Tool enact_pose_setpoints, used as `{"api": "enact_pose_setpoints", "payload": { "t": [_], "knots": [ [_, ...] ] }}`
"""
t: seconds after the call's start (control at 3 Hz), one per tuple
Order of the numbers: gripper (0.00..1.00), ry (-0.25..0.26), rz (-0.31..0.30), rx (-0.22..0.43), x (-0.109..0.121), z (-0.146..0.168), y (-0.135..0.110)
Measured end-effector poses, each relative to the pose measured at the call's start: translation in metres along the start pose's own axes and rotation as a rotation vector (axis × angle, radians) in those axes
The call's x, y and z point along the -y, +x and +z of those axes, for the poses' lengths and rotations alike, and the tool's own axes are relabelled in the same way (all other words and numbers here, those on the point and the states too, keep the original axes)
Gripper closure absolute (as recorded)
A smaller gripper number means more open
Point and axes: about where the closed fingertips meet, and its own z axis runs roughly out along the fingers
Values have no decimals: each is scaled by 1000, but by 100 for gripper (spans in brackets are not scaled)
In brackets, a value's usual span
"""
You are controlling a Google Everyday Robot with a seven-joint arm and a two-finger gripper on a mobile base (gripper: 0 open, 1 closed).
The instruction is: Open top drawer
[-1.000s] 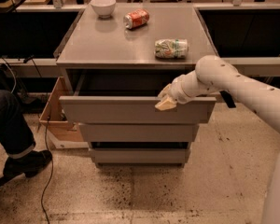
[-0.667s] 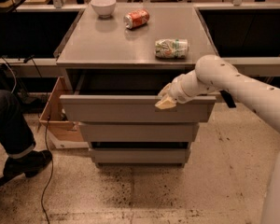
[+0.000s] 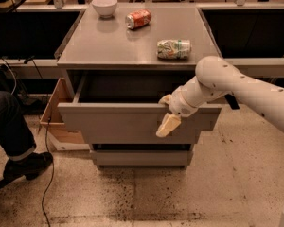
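— Anything different at the cabinet [image 3: 128, 46] in the middle of the frame?

— Yes, the top drawer [image 3: 113, 122]. A second ago its front sat higher, with the fronts below showing. Now it has slid further toward us and sits lower in the frame, covering most of the next front down. You can see into the dark tray behind it.

— So it's open?

— Well out, I'd say. The job looks nearly done, and there's maybe a little travel left.

— And the arm [image 3: 246, 86]?

— It reaches in from the right edge. The gripper [image 3: 166, 115] is at the drawer's top lip, right of centre. One cream finger hangs down the front and the other hooks over behind. They look hooked over that lip, spread wide, holding nothing.

— The small stuff on top?

— It hasn't moved. The bowl [image 3: 104, 6] is at the upper left, the red can [image 3: 138, 19] lies beside it, and the crushed can [image 3: 173, 48] is nearer the arm.
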Motion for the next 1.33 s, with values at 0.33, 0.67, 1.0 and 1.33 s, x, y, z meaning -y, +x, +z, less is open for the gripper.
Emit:
{"api": "enact_pose_setpoints", "payload": {
  "t": [0.33, 0.67, 1.0, 1.33],
  "knots": [
    [0, -110, -8, -26, -34, 1, -1],
    [0, -175, -19, -50, -53, -4, -3],
    [15, -219, -17, -70, -66, -14, -3],
    [40, -251, -11, -84, -77, -21, -3]
  ]
}}
